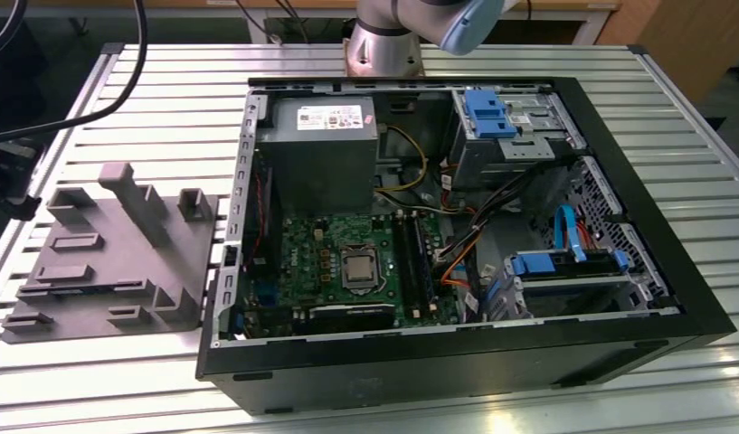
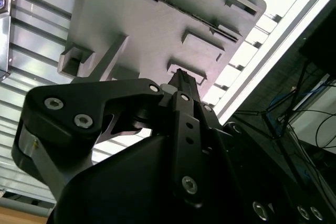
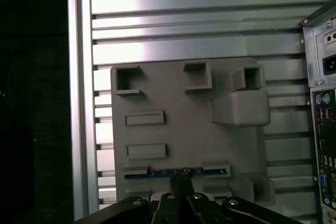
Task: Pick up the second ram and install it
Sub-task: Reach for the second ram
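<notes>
The gripper [image 3: 184,176] is seen in both wrist views with its two dark fingers [image 2: 181,108] brought tight together. No gap can be seen between the tips. In the first wrist view the tips are seen right over the middle of the second ram [image 3: 157,171]. The ram is not touched, as the tips are high above it.

The ram is shown as a thin blue strip. It is stood on its long edge in a long slot of a grey holder [image 3: 184,129], close to one edge of the holder. Other slots and blocks are built into the same holder, some low and some tall.

The holder is laid on a table [image 1: 164,90] made of long silver metal bars. In the exterior view the holder is placed at the exterior view's left of an open black computer case [image 1: 466,362], just beside it. Inside the case a green motherboard [image 1: 308,253], a grey power box [image 1: 318,145], bright blue clips [image 1: 487,113] and many coloured wires [image 1: 459,262] can be seen. The round silver foot of the robot arm [image 1: 387,41] is fixed on the table behind the case.

Past the table edge a dark floor is seen, and thin cables [image 2: 294,129] are strung there. A wooden board [image 1: 677,36] is stood in the far corner.
</notes>
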{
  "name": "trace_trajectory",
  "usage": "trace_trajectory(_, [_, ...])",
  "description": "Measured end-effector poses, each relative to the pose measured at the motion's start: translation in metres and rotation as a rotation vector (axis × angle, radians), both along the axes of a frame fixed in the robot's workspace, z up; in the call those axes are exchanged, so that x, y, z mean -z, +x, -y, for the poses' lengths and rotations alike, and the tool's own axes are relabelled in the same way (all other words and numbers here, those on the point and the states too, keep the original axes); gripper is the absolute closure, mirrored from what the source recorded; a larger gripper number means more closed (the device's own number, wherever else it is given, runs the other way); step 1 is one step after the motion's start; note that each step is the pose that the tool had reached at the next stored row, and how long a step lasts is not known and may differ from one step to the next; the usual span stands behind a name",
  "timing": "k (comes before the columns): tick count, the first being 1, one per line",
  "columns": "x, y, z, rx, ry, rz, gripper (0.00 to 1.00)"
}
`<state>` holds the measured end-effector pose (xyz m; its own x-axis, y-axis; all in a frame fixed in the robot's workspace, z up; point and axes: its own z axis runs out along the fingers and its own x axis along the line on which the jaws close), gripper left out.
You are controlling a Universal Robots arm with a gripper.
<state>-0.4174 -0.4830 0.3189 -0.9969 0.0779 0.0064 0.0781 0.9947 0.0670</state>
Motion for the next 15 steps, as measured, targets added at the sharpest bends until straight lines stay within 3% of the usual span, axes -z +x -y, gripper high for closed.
trace_trajectory(4, [0.0014,-0.0001,0.0001,0.000,-0.0161,-0.0005,0.89])
trace_trajectory(8, [0.0035,-0.0002,0.0000,0.000,-0.0216,-0.0022,0.89])
trace_trajectory(15, [0.0065,-0.0006,0.0000,0.000,-0.0220,-0.0036,0.89])
